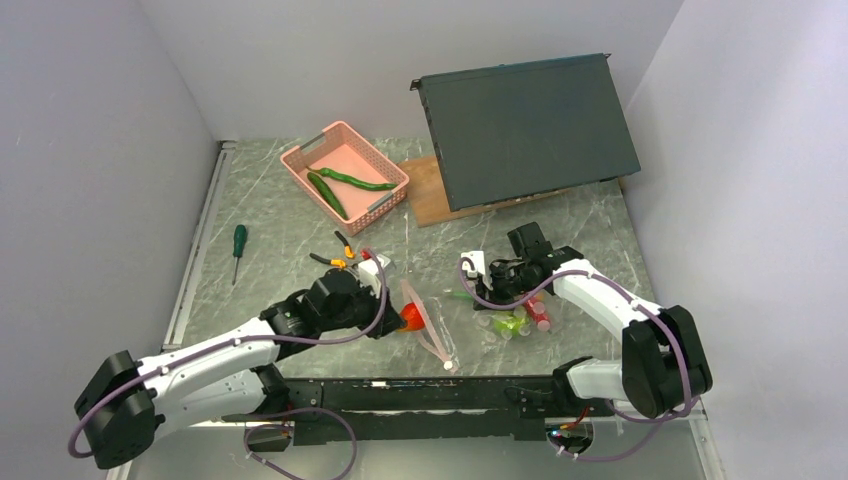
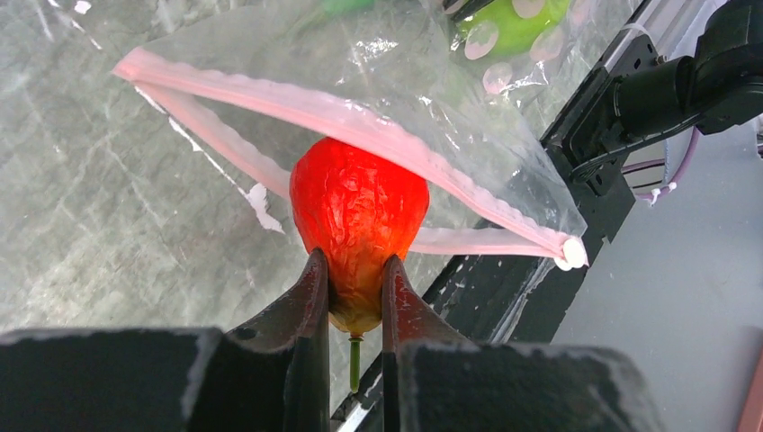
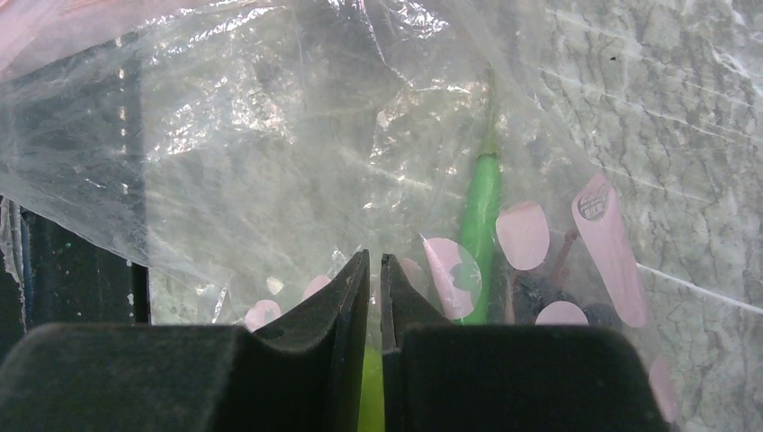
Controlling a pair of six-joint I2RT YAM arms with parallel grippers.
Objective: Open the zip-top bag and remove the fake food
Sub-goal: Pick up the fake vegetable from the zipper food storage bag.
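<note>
Now left end effector (image 2: pixel 353 270) clamps the orange-red mango (image 2: pixel 358 202) at the zip-top bag (image 2: pixel 432 99) mouth, right end effector (image 3: pixel 374 265) pinching its plastic.

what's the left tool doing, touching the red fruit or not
Touching. Left wrist view shows the left tool clamped on the red fruit at its narrow end.

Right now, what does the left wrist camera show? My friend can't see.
Black jaws pinch the stem end of a red-orange fake fruit sticking out of the open mouth of the clear zip-top bag. A green piece lies deeper inside.
</note>
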